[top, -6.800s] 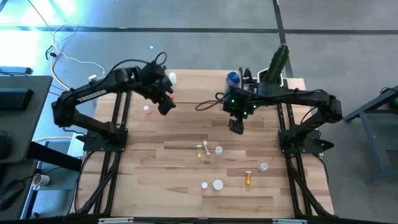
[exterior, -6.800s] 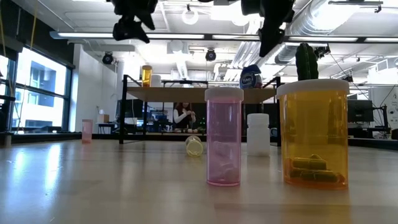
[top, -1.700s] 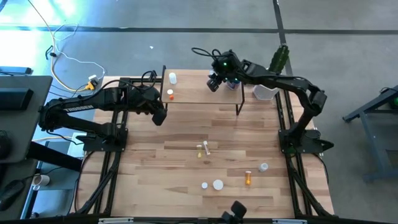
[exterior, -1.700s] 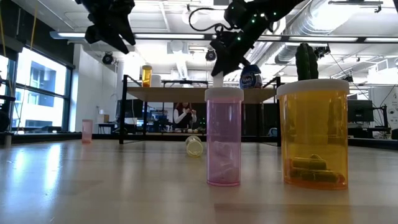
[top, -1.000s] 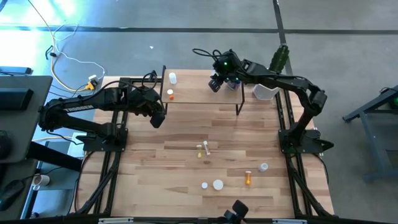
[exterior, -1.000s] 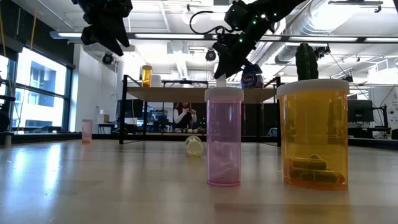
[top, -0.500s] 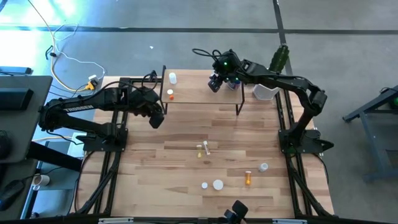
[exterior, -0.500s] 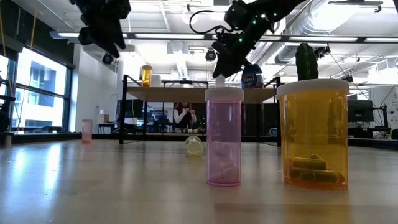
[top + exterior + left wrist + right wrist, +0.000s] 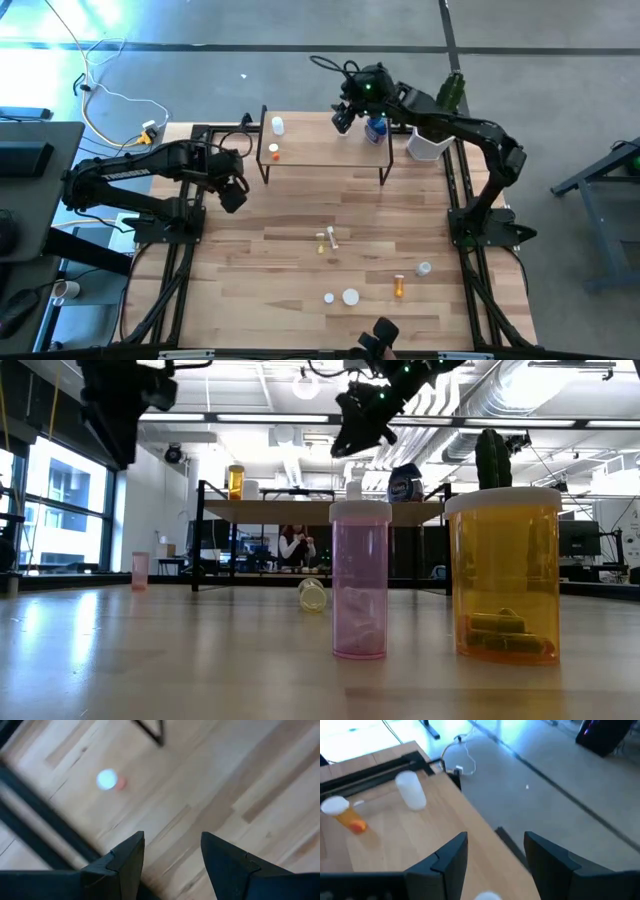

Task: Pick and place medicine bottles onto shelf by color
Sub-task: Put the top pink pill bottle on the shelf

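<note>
The shelf stands at the table's far side. On it are a white bottle, an orange bottle, a blue jar and a small white bottle. My right gripper hovers open above the shelf's far edge, just left of the blue jar, holding nothing. My left gripper hangs open over the table left of the shelf and points steeply down. A pink bottle with a white cap stands on the table beyond its fingers. More medicine bottles stand on the near half.
A white pot with a green cactus stands right of the shelf. Loose bottles lie at the table's middle and near right. In the low view a pink bottle and an orange one stand close.
My right gripper has risen from the shelf top beside the blue jar, and the small white bottle stays standing below it. My left gripper has moved toward the table's left and near edges and tipped further down.
</note>
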